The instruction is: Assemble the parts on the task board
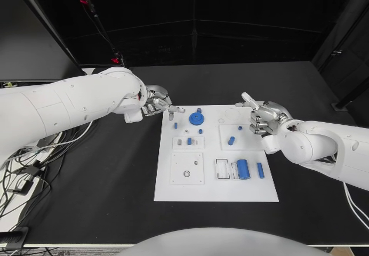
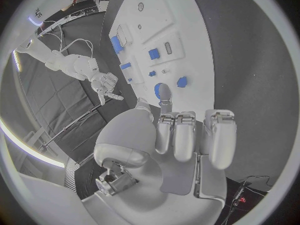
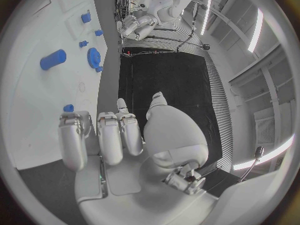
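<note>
Nearest the camera, bare black table (image 1: 92,202), then the near edge of the white task board (image 1: 216,189). On the board's near half: a blue cylinder (image 1: 243,168) lying just right of the empty trays with a slim blue pin (image 1: 261,170) just beside it. Further up, small blue pieces standing in the middle blocks, and at the far end a blue gear (image 1: 197,117).

Left hand (image 1: 158,103) hovering at the board's far left corner, fingers curled in, holding nothing as far as can be told. Right hand (image 1: 261,117) off the board's far right edge, fingers bent in with one raised, also empty.

Likely risks: knocking the small upright pieces while reaching across; misaligning a part with its seat, so that it jams or tips.

Beyond the table, dark curtains; cables trailing off the left side.
</note>
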You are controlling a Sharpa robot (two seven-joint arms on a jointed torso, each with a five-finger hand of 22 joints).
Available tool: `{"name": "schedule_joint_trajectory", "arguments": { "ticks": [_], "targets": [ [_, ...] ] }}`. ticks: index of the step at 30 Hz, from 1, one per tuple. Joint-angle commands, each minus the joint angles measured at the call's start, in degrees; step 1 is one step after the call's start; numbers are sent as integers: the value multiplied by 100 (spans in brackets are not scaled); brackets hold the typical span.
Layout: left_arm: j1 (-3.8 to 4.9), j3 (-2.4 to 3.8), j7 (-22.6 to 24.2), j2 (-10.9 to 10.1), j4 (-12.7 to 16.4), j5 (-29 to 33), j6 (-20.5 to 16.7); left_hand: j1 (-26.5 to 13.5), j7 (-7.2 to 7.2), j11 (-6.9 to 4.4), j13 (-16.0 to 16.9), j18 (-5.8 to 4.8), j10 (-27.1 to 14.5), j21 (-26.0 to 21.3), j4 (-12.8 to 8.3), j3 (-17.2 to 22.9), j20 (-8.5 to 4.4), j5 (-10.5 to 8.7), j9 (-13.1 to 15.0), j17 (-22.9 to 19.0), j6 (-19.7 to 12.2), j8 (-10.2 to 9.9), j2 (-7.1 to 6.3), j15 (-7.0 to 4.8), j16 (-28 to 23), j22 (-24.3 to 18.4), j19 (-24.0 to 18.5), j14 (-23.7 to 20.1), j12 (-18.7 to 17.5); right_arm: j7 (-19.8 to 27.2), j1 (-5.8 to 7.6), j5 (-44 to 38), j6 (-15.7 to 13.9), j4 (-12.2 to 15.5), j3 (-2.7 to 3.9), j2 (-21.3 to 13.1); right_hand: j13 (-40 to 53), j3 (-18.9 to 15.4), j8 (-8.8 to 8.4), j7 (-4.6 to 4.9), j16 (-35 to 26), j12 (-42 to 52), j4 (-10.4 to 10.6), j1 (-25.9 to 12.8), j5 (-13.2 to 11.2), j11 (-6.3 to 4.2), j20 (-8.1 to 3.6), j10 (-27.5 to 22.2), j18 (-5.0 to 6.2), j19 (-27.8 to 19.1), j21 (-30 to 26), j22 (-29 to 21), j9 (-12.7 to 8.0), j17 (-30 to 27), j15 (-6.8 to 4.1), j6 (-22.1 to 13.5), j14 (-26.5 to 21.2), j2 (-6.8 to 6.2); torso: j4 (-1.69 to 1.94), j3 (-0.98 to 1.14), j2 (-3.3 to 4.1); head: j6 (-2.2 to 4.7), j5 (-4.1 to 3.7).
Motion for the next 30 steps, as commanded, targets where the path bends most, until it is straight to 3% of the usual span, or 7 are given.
{"name": "schedule_joint_trajectory", "arguments": {
  "ticks": [1,9,16,20,23,30],
  "targets": [
    [5,5,-86,115,-208,52,256,39,-9,-59,1498,-37,599,18,1,-73,-53,-21,-20,1509,75,-49,23,-58,5,1505,586,600,-14,13,7,3,23,8,3,9,1508,-37,27,-32,14,15,-10,-13,23,-34,-27,606,-40,595,17,1510,-7,1510,-37,10,585,68,1,0,-6,28,10],
    [-39,5,-264,389,-707,-1,435,74,-14,-64,1498,-37,599,18,-8,-123,-66,-21,-34,1509,95,-92,34,-71,5,1505,586,600,-14,14,7,2,22,11,3,21,1508,-38,27,-32,14,15,-10,-13,23,-34,-27,606,-40,595,17,1510,-7,1510,-37,9,585,68,1,-4,-8,66,9],
    [-99,5,-419,499,-875,-246,483,128,-16,-65,1498,-37,599,18,-7,-187,-80,-22,-36,1509,127,-133,56,-86,5,1505,586,600,-14,14,7,2,19,12,3,24,1508,-38,27,-32,14,15,-10,-13,23,-34,-27,606,-40,595,17,1510,-7,1510,-37,9,585,68,7,0,-8,60,-12],
    [-135,5,-501,522,-864,-374,399,-301,-19,-69,1498,-37,599,18,9,-583,-92,-17,-29,1509,222,-179,-132,-84,5,1505,586,600,-14,13,7,2,20,9,3,26,1508,-38,27,-32,14,15,-10,-13,23,-34,-27,606,-40,595,17,1510,-7,1510,-37,9,585,68,13,1,-7,55,-23],
    [-161,5,-518,542,-867,-418,394,-309,-27,-76,1498,-37,599,18,-14,-612,-88,-13,-24,1509,265,-205,-84,-86,5,1505,586,600,-14,12,7,2,20,7,3,28,1508,-38,27,-32,14,15,-10,-13,23,-34,-27,606,-40,595,17,1510,-7,1510,-37,9,585,68,10,0,-11,45,-25],
    [-231,5,-518,601,-926,-452,547,226,-27,-74,1498,-37,599,18,-62,-528,-89,-16,-78,1509,311,-423,82,-96,5,1505,586,600,-14,11,7,1,20,6,3,31,1508,-38,27,-32,14,15,-10,-13,23,-34,-27,606,-40,595,17,1510,-7,1510,-37,9,585,68,6,0,-13,33,-25]
  ]
}}
